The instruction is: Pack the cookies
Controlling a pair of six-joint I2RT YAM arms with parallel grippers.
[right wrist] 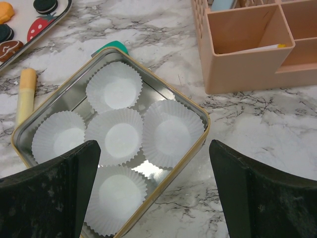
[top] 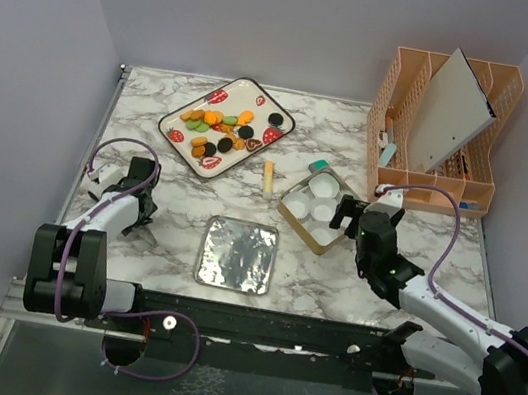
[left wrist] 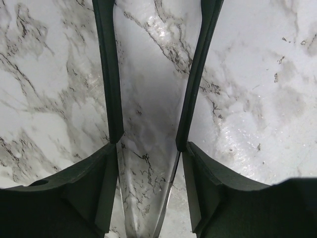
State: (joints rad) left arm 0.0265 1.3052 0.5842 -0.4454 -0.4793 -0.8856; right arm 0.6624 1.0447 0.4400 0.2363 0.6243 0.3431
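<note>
Marble worktop (top: pixel 331 280) | cookies (top: pixel 223 130) piled on strawberry-print tray (top: pixel 199 103), far left, not yet packed | right end effector (top: pixel 347 215) released, hovering by tin (top: pixel 293 219) of empty paper cups (right wrist: pixel 115 88), seemingly for filling | left end effector (top: pixel 142 218) closed on a pair of tongs, holding them

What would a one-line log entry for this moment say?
left hand: holding tongs, over marble table | right hand: open, above tin of empty paper cups | cookies: on strawberry-print tray
</note>
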